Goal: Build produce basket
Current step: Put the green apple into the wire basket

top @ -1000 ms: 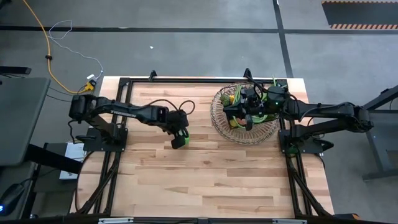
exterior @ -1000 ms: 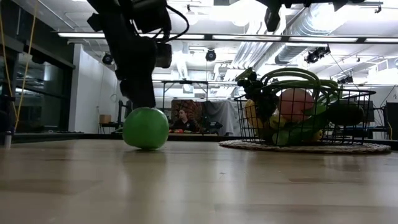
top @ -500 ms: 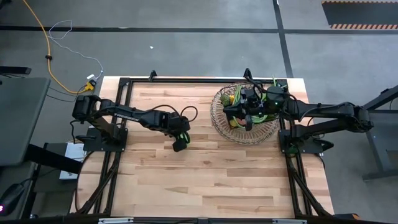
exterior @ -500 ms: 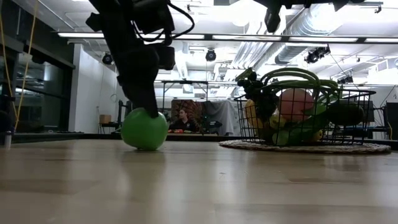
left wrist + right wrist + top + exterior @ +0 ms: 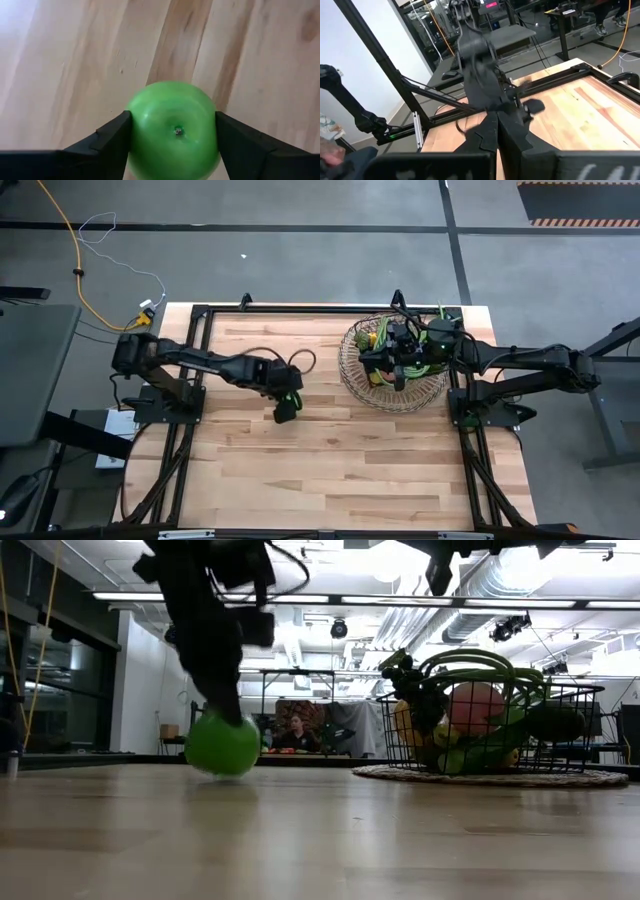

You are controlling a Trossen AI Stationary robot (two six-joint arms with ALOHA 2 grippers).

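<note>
The left gripper (image 5: 172, 137) is clamping the green apple (image 5: 172, 130) between both fingers, left of the basket (image 5: 395, 365); the right gripper (image 5: 497, 132), fingers pressed together and holding nothing, is hanging over the produce-filled basket.

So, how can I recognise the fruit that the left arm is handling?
On the pale wooden table, look left of the round wire basket. There the left gripper clasps a smooth, round green apple, the only produce outside the basket.
</note>
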